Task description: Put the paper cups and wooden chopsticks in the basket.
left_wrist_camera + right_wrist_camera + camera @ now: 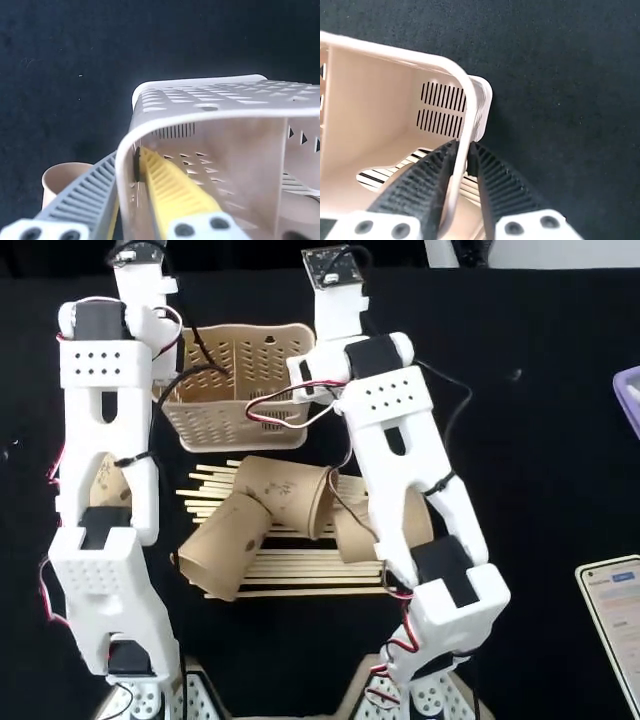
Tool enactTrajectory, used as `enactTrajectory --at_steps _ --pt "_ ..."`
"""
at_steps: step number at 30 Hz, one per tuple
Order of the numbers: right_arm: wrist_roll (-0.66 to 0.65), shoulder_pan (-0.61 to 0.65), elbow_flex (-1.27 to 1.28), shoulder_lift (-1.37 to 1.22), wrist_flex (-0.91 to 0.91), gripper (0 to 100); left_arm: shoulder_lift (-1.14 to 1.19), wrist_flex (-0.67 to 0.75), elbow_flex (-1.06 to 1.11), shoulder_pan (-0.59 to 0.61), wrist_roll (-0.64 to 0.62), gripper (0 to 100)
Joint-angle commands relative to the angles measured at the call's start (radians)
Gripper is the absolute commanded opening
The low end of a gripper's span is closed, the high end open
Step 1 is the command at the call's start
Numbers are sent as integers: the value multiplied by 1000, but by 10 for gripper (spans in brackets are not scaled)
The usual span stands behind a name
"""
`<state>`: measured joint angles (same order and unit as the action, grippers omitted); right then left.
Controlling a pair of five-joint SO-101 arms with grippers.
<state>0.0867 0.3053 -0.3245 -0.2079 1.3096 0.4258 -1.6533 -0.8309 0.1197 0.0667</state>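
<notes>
Across the black table (540, 490) we are holding the largest of the task's things, the basket (215, 430), at the far side between our two arms. The left gripper (137, 161) is pinching one side of the rim, with one jaw inside the wall and one outside. The right gripper (462, 148) is pinching the opposite corner the same way, its jaws narrow with the rim between them. We are judging the task as barely begun: what we can see of the basket's inside is holding nothing, and everything that should go in is lying on the table on the near side of it. We are counting four cups there. One (225, 548) is lying on its side, a second (285, 492) is lying against it, a third (352, 532) is partly hidden behind the right arm, and a fourth (105, 485) is showing through the left arm. Under and around the middle cups the chopsticks (310, 568) are lying spread in a loose layer; there are many, too overlapped for us to count. All four cups and every chopstick are waiting to be loaded.
</notes>
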Motion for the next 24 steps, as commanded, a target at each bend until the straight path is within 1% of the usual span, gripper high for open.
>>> enactTrajectory --at_steps 1,4,7,10,12,14,16,18,22,24 --pt "3 -2 -15 62 21 11 31 2 -30 36 11 30" --pt "0 -2 -15 56 18 11 35 3 -28 36 15 45" --pt "0 -2 -15 56 17 15 32 -5 -27 36 11 132" --pt "0 -2 -19 65 25 24 25 -11 -28 38 11 191" --pt "2 -2 -22 74 26 83 25 -32 -53 38 11 199" --pt "2 2 -30 81 26 175 25 -63 -104 36 9 199" --pt "0 3 -33 84 17 245 26 -77 -151 36 9 200" --pt "-5 3 -50 85 0 260 25 -83 -200 36 9 201" --pt "-69 0 -105 90 -32 261 25 -84 -300 36 8 202" --pt "-87 0 -150 93 -31 262 25 -100 -344 36 -12 202"
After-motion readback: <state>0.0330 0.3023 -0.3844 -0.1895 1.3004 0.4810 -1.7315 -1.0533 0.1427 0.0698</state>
